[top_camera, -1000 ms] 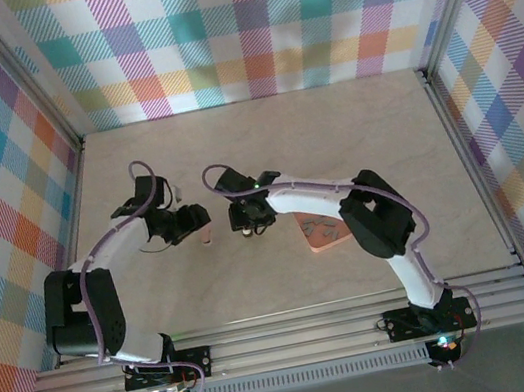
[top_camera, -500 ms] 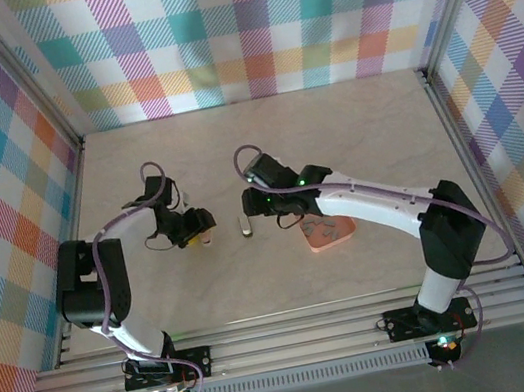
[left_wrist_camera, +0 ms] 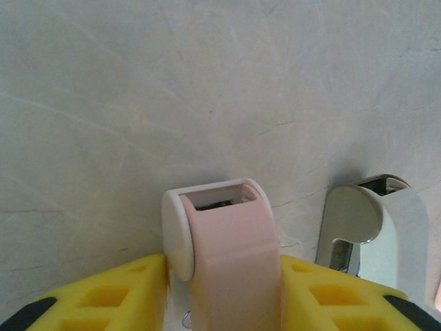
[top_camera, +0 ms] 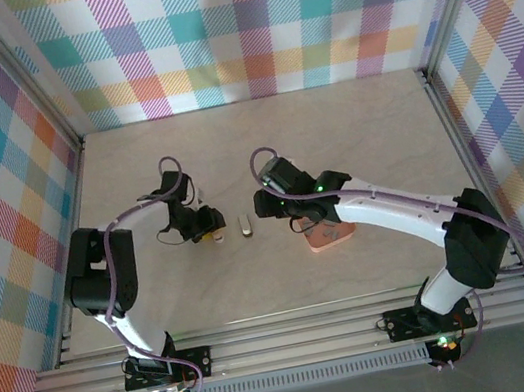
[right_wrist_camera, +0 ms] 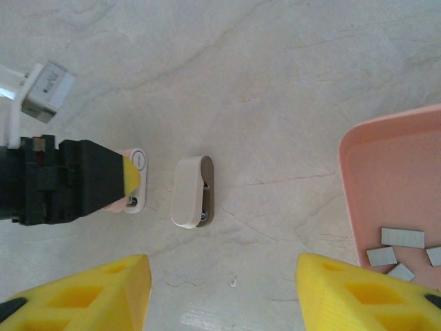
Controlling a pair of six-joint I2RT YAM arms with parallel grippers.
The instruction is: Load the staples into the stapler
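The stapler (top_camera: pixel 245 225), grey metal with a pale top, lies on its side on the table between the two arms. In the right wrist view the stapler (right_wrist_camera: pixel 191 192) is ahead of my right gripper (right_wrist_camera: pixel 224 289), which is open with nothing in it. My left gripper (left_wrist_camera: pixel 224 276) is shut on a white-and-pink mini stapler (left_wrist_camera: pixel 227 234), held between both yellow fingers (left_wrist_camera: pixel 117 289). The grey stapler (left_wrist_camera: pixel 372 227) lies just to its right. Several grey staples (right_wrist_camera: pixel 403 238) lie in the salmon-orange tray (right_wrist_camera: pixel 386 179). From above, the left gripper (top_camera: pixel 210 234) is just left of the stapler and the right gripper (top_camera: pixel 269 205) to its upper right.
The tray (top_camera: pixel 330 235) sits right of the stapler, partly under the right arm. Plaid walls enclose the table on three sides. Bare table stretches toward the back wall and toward the front rail.
My right gripper has pulled away to the right from the grey stapler, which now lies free. My left gripper has narrowed onto the white-and-pink mini stapler.
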